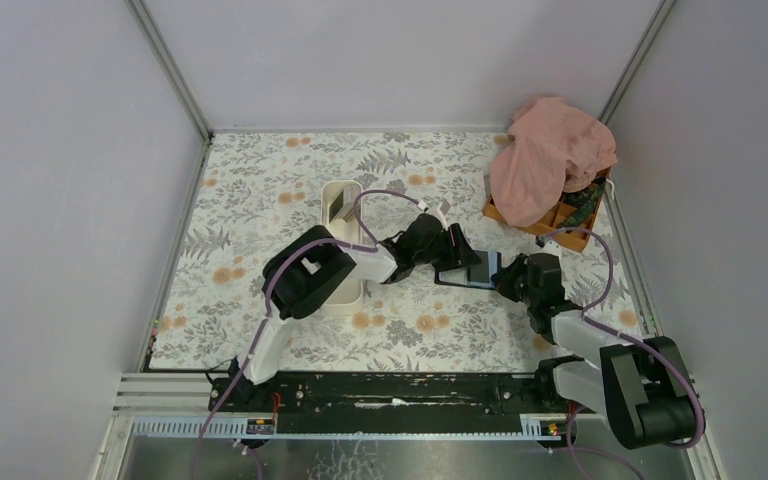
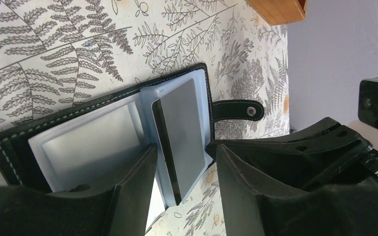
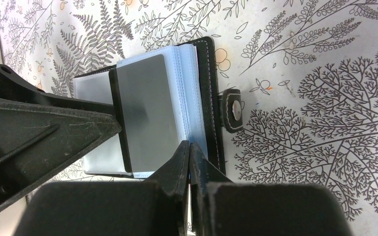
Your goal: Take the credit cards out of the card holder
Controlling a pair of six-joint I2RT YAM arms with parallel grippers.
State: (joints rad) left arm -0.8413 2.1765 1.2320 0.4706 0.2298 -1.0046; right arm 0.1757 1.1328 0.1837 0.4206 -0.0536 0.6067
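The black card holder [image 1: 465, 272] lies open on the floral table between both grippers. Its bluish clear sleeves [image 2: 88, 142] are fanned out. A grey card [image 2: 182, 128] with a dark edge sticks partly out of a sleeve; it also shows in the right wrist view [image 3: 145, 113]. My left gripper [image 2: 183, 152] is open, with one finger on each side of the card's near end, not closed on it. My right gripper [image 3: 190, 146] is shut on the edge of the sleeves at the card holder's [image 3: 207, 98] snap side and pins it.
The holder's snap strap [image 2: 238, 109] sticks up off the table. A white oblong tray [image 1: 340, 205] stands behind the left arm. An orange compartment box [image 1: 560, 218] with a pink cloth [image 1: 550, 150] over it sits at the back right. Walls close in on three sides.
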